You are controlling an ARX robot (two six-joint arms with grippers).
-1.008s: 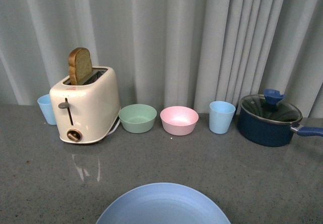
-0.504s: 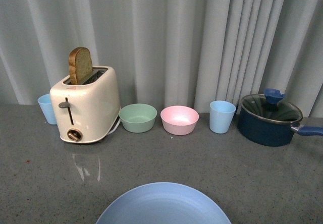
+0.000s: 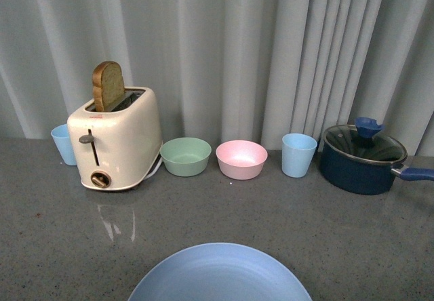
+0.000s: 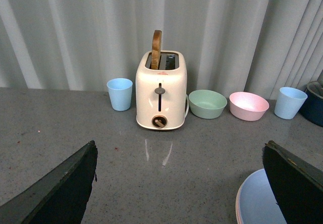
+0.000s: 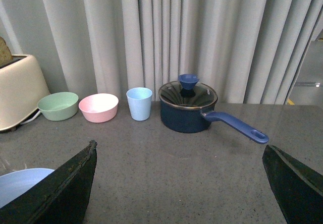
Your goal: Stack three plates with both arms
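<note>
A light blue plate [image 3: 220, 275] lies at the near edge of the grey counter, cut off by the bottom of the front view. In the left wrist view this blue plate [image 4: 257, 201] rests on a thin pink rim [image 4: 236, 210] of another plate beneath it. The right wrist view catches only a sliver of the blue plate [image 5: 22, 182]. My left gripper [image 4: 179, 183] is open above bare counter, one finger [image 4: 298, 186] standing beside the plate's edge. My right gripper [image 5: 179, 183] is open over bare counter, to the right of the plate. Neither arm shows in the front view.
Along the curtain stand a light blue cup [image 3: 64, 144], a cream toaster [image 3: 116, 142] holding a bread slice [image 3: 107, 86], a green bowl [image 3: 185, 156], a pink bowl [image 3: 241, 159], another blue cup [image 3: 298, 154] and a dark blue lidded pot [image 3: 363, 158] with its handle pointing right.
The whole front view has shifted very slightly, so the blue plate's far rim sits a touch higher in the picture. No object has moved on the counter.
</note>
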